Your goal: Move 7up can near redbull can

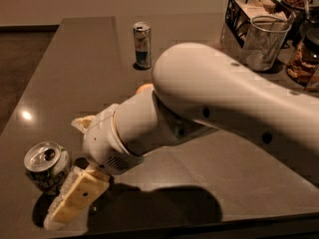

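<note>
The step in hand is the reach and grasp: nothing has been lifted yet, and the carry across the tabletop (pixel 89 59) is all to come. The 7up can (pixel 46 167) stands near the front left corner, its opened top facing up, while the redbull can (pixel 143 45) stands well apart from it toward the far edge, with the bulky white arm (pixel 219 103) stretched across the ground between them. The end effector (pixel 67 171) is low at the 7up can's right side with its fingers spread wide: the lower finger (pixel 75 199) is held above the tabletop right against the can's body, or just beside it (contact cannot be made out), and the upper finger (pixel 82 123) pokes out well beyond the can's far side. As I judge it, the can sits at the mouth of the opening and is not yet properly between the fingers, so the next move calls for easing a little further left until the can's body is centred, then closing squarely on its wall, neither too high nor on the rim. A careless push here could tip or slide the can toward the near edge. After the grip, the lift should be modest and the path should steer toward the far edge, minding the small orange thing (pixel 144 88) peeking out behind the arm, and the can should be set down upright near the redbull can without knocking it.
</note>
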You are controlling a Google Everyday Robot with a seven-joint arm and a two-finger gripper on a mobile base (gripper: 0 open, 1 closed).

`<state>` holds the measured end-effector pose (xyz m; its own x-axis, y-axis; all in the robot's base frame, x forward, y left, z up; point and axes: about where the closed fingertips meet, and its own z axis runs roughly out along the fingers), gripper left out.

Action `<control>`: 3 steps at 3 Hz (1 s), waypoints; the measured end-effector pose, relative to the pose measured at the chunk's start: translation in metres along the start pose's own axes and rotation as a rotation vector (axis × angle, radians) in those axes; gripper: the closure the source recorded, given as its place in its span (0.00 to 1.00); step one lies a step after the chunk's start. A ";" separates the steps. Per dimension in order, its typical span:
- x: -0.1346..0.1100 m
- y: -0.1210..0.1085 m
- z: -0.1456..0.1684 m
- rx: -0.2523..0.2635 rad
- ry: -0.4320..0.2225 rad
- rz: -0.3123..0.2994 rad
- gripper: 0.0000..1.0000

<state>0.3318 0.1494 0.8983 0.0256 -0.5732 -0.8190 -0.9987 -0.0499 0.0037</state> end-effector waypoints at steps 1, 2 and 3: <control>-0.007 -0.003 0.015 -0.003 -0.004 0.004 0.15; -0.015 -0.002 0.023 -0.004 -0.019 0.015 0.39; -0.024 -0.003 0.025 -0.001 -0.034 0.019 0.61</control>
<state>0.3329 0.1837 0.9040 0.0050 -0.5462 -0.8376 -0.9990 -0.0398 0.0200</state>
